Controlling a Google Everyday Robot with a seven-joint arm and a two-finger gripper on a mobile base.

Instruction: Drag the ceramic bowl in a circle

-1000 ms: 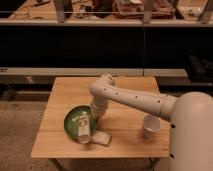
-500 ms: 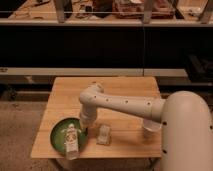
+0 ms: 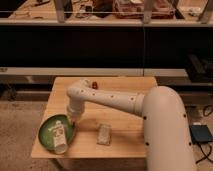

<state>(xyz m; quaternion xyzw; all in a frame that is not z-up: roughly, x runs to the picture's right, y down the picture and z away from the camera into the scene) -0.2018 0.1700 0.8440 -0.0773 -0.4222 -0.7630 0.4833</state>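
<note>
Gripper (image 3: 71, 119): positioned low over the table (image 3: 127, 131), at the back-right rim of the ceramic bowl (image 3: 50, 134), with the forearm dropping steeply onto it from the elbow above. Jaws are closed narrow. Whether the rim is pinched between them or merely pressed from above cannot be determined. Ceramic bowl: now at the front-left corner of the table, its left side close to the left edge and its near side at the front edge. A second ago it sat nearer the middle of the left half; half a second ago it was already further forward and to the left. It has travelled with the gripper on a curving track toward that corner. A pale object (image 3: 60, 140) lies in the bowl and has gone along with it; its identity is not established. Pale packet (image 3: 103, 134): lying just right of the bowl, nearer the front edge, turned and shifted slightly between the first and second pictures, still since. Small red item (image 3: 94, 84): near the back edge, undisturbed. Assessment: the drag is under way and an arc of the circle has been covered, not a full loop. The bowl now has little margin at the corner, so the path should turn back toward the table's interior.
</note>
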